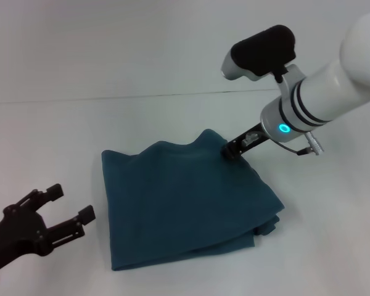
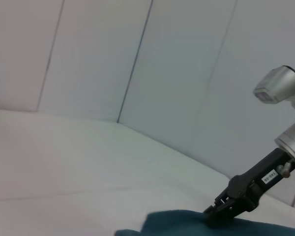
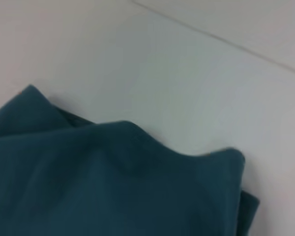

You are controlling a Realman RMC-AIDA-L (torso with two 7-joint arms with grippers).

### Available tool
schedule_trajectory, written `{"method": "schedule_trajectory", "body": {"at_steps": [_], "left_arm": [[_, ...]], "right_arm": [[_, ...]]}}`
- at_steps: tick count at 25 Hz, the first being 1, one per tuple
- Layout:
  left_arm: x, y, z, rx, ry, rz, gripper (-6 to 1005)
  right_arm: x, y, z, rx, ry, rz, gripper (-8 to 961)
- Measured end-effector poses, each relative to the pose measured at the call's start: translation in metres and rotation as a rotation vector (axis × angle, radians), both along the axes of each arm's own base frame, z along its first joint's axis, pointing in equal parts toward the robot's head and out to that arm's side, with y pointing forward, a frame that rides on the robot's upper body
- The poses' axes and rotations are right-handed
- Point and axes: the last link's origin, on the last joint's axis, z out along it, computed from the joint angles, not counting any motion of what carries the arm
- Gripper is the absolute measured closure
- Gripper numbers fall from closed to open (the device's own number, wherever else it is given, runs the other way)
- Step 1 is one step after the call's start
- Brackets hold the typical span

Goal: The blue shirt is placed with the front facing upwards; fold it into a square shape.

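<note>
Bright even light, soft blur

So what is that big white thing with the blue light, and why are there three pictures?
It is a robot's arm. One picture comes from a camera on its head, the other two from cameras on its wrists. A folded blue shirt lies on a white table. The right gripper, on the white arm, has its jaws on the shirt's far edge, starting to let go of it. The left gripper is the black claw near the shirt's left side, jaws open, holding nothing.

The blue shirt (image 1: 185,200) lies folded into a rough square, far corner on the table.
</note>
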Motion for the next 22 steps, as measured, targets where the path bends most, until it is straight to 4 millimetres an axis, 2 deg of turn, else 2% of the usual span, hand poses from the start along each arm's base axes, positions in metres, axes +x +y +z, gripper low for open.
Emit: {"method": "schedule_trajectory", "body": {"at_steps": [4, 8, 12, 15, 17, 19, 22], "left_arm": [[0.008, 0.003, -0.007, -0.039, 0.014, -0.041, 31], [0.016, 0.007, -0.009, -0.068, 0.021, -0.08, 31], [0.022, 0.01, -0.003, -0.116, 0.034, -0.107, 30], [0.026, 0.014, 0.001, -0.173, 0.08, -0.113, 31], [0.029, 0.018, 0.002, -0.206, 0.118, -0.114, 32], [0.032, 0.02, 0.001, -0.223, 0.134, -0.124, 32], [0.039, 0.023, -0.001, -0.253, 0.133, -0.143, 33]], "right_arm": [[0.006, 0.0, 0.019, 0.062, 0.052, -0.032, 740], [0.002, -0.008, 0.054, 0.129, 0.115, 0.061, 659], [-0.005, -0.04, 0.075, 0.06, 0.256, 0.221, 497], [-0.001, -0.068, 0.089, -0.006, 0.422, 0.309, 367], [0.008, -0.085, 0.098, -0.046, 0.485, 0.378, 270], [0.022, -0.1, 0.1, -0.085, 0.477, 0.42, 172], [0.041, -0.12, 0.095, -0.145, 0.434, 0.476, 165]]}}
